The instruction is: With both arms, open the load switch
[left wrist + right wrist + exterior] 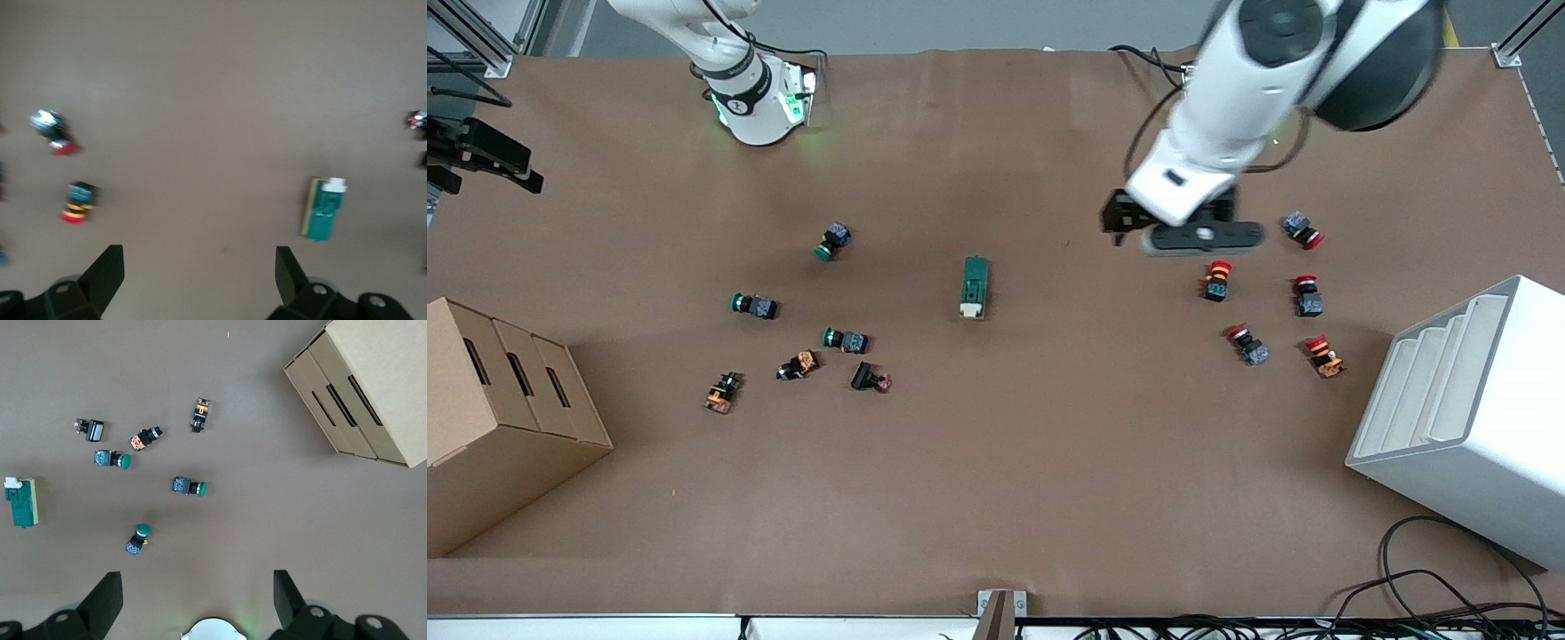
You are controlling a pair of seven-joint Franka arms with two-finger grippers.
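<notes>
The load switch (975, 287) is a dark green oblong block with a cream lever end pointing toward the front camera, lying alone mid-table. It also shows in the left wrist view (325, 209) and the right wrist view (21, 501). My left gripper (1192, 236) hangs over bare table toward the left arm's end, apart from the switch; in its wrist view the left gripper (199, 263) is open and empty. My right gripper (198, 587) is open and empty, high above the right arm's base (760, 98); it is at the left edge of the front view.
Green and orange push buttons (845, 339) lie scattered toward the right arm's end, red ones (1216, 280) toward the left arm's end. A cardboard box (489, 400) and a white rack (1476, 409) stand at the two table ends.
</notes>
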